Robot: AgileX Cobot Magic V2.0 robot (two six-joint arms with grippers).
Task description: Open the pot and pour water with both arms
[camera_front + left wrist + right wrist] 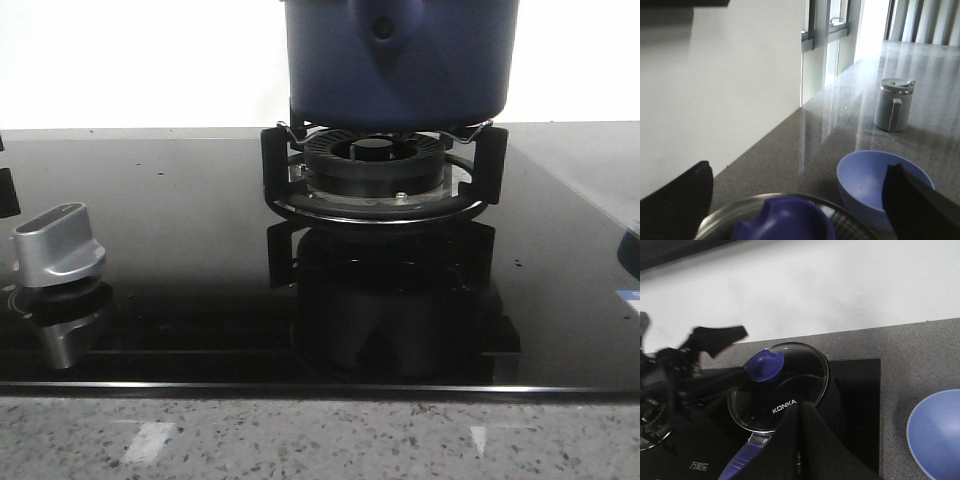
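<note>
The dark navy-blue pot (400, 60) stands on the burner grate (280, 165); the front view shows no gripper. In the right wrist view the pot (834, 400) wears a glass lid (790, 390) marked KONKA, with a blue knob (766, 365) and a long blue handle (742, 462). My right gripper (801, 406) is shut and empty, above the pot's near rim. My left gripper (799, 170) is open wide, its fingers (685, 195) on either side above the lid knob (785, 220), not touching it. The left arm (685, 370) shows blurred beside the lid.
A light blue bowl (875, 175) sits on the grey counter right of the hob, also in the right wrist view (935, 432). A grey lidded cup (894, 105) stands farther off. A silver stove knob (58, 245) is on the black glass hob (180, 250). A white wall is behind.
</note>
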